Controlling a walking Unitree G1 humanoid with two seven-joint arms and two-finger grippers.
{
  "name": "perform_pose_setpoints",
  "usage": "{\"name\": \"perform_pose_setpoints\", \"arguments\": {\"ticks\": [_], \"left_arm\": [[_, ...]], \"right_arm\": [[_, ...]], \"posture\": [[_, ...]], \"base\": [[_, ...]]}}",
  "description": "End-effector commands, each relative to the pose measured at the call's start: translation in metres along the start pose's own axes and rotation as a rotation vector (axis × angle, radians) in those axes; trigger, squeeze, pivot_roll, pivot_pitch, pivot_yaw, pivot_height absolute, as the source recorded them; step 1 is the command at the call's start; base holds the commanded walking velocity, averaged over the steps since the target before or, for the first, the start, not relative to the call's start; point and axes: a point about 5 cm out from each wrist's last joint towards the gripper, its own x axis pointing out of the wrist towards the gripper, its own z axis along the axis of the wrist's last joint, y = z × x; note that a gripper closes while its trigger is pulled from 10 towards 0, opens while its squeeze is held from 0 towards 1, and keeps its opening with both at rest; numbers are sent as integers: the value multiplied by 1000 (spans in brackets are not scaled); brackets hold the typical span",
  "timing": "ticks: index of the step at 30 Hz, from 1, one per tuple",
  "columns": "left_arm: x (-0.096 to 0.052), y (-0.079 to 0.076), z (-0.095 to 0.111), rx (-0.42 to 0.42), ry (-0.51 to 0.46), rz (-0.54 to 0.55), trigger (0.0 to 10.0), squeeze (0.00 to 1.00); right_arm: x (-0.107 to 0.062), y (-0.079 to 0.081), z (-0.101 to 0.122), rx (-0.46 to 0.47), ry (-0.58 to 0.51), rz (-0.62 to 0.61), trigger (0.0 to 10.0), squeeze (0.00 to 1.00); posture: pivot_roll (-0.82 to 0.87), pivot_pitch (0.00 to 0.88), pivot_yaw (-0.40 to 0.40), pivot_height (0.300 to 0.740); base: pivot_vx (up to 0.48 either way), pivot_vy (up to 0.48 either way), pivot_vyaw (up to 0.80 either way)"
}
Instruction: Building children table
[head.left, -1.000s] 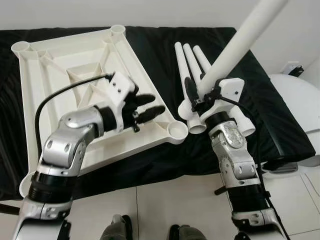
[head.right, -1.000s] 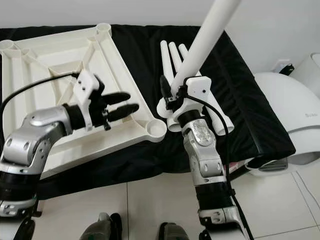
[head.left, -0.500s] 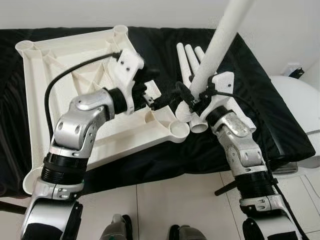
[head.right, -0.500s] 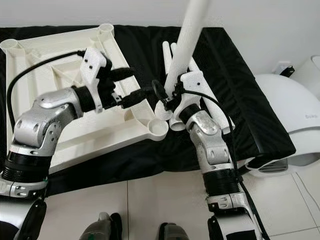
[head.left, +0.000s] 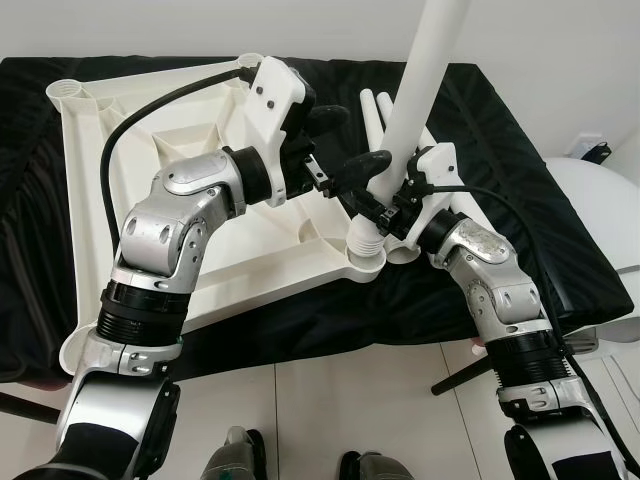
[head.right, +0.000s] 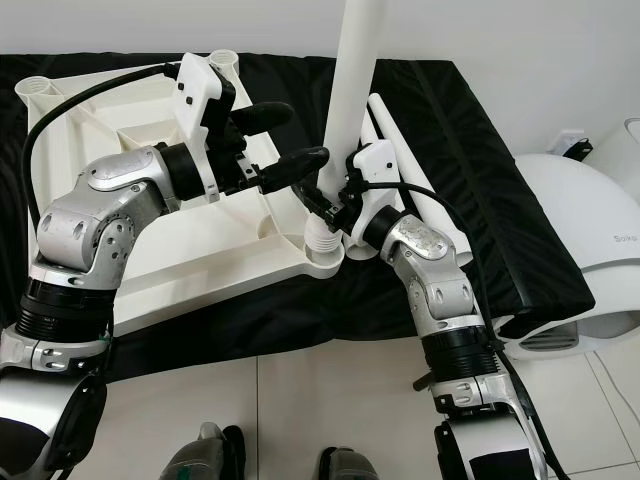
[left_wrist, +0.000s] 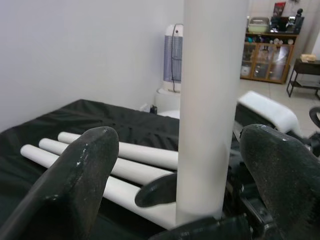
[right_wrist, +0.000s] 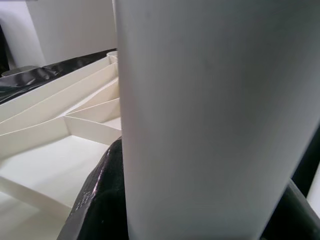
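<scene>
White leg's (head.left: 425, 90) top beyond frame edge

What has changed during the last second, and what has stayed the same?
The right gripper swung the held table leg from tilted to upright and brought its threaded end over the corner socket. The left gripper left the tabletop and moved towards the leg, fingers open. The spare legs stayed lying on the black mat.

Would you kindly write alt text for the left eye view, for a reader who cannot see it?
The right gripper holds a white table leg upright, its threaded end at the corner socket of an upturned white tabletop lying on a black cloth. The left gripper, fingers open, reaches towards the leg; spare legs lie behind it.
</scene>
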Motion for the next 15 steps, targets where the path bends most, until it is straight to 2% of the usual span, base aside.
{"name": "perform_pose_setpoints", "arguments": {"ticks": [1, 15], "left_arm": [[3, -4, 10, 12, -27, -66, 10000, 0], [4, -7, 9, 7, -23, -101, 10000, 0]], "right_arm": [[2, -1, 3, -14, -5, 24, 10000, 0], [0, -2, 1, -16, 0, 41, 10000, 0]], "posture": [[28, 111, -38, 740], [30, 107, -36, 740]], "base": [[0, 0, 0], [0, 0, 0]]}}
